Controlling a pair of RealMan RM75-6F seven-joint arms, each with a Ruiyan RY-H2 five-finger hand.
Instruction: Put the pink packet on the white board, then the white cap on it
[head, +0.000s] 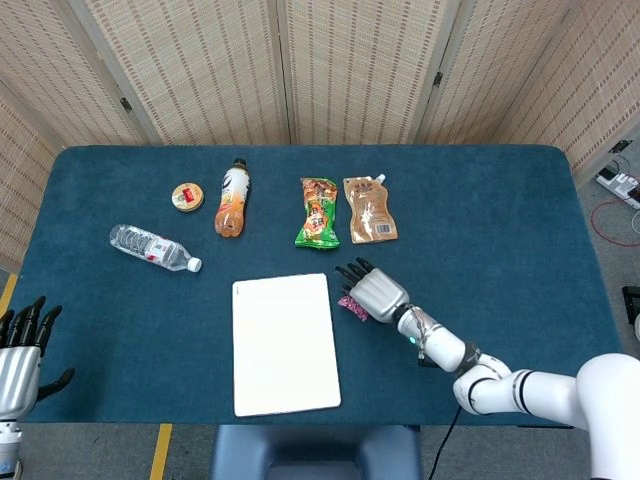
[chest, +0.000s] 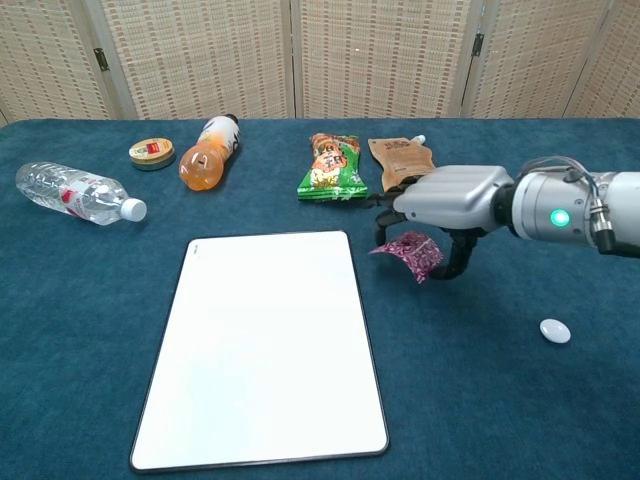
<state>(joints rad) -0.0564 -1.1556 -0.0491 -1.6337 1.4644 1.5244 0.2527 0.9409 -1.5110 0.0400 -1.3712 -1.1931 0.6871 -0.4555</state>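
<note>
Right hand holds the crinkled pink foil packet from above, thumb under one side and the fingers curled over the other; packet hangs tilted, clear of the dark teal cloth-covered table, just right of the flat white rectangular board and not over it; in the head view the same right hand covers most of the pink foil packet, only a sliver showing at the board's upper right corner.

Small white round cap lies on the table well right of the board, on the near side of the right forearm; cannot find it in the head view.

Left hand is raised at the table's near left edge, fingers spread and upright, holding nothing; well apart from everything.

Along the far side, left to right: clear plastic water bottle on its side; small round tin with a red label; orange drink bottle lying down; green snack bag; brown spouted pouch, its near edge partly hidden behind the right hand.
</note>
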